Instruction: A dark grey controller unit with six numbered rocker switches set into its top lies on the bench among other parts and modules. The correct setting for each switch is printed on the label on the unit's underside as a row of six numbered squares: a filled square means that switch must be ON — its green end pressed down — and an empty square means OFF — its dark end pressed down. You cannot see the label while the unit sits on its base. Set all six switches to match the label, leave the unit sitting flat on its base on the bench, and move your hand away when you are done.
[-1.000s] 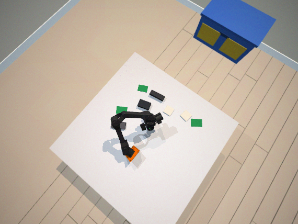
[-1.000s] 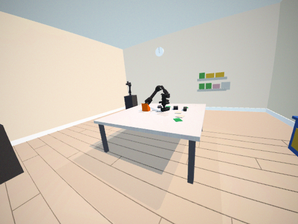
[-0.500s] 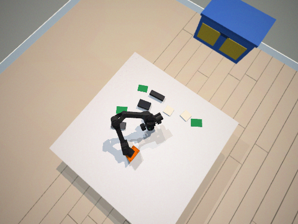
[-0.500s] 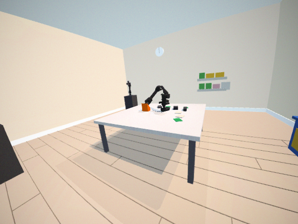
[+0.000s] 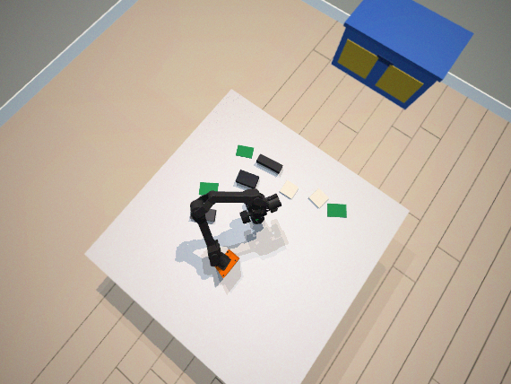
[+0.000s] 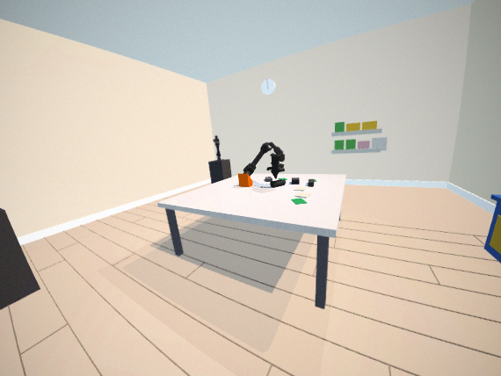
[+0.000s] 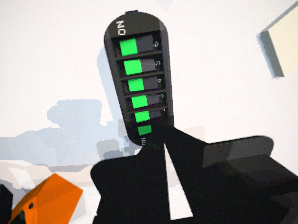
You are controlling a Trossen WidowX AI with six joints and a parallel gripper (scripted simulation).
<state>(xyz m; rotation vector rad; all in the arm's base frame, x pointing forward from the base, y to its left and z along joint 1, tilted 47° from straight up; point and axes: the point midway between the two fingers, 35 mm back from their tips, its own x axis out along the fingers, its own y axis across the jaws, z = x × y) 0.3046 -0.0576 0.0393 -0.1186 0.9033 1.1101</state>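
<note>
The dark grey controller unit (image 6: 278, 184) (image 7: 137, 75) sits on its base on the bench, with its six rockers facing up and its underside label hidden. In the wrist view the green ends lie on the left, the dark numbered ends on the right, and "ON" is printed at the far end. The nearest rocker's green end is darker, and its dark end is hidden behind the fingertips. I cannot tell surely which ends are pressed down. My gripper (image 5: 256, 218) (image 6: 276, 177) (image 7: 160, 126) is shut and empty, with its tips over or at the unit's near end; contact is unclear.
The orange block (image 5: 229, 265) (image 6: 244, 180) (image 7: 55, 197) stands at the arm's base. Dark boxes (image 5: 247, 178) (image 5: 269, 163), cream tiles (image 5: 289, 189) (image 5: 318, 198) and green cards (image 5: 245, 152) (image 5: 208, 187) (image 5: 337, 210) lie around. A grey module (image 5: 211, 215) is partly under the arm.
</note>
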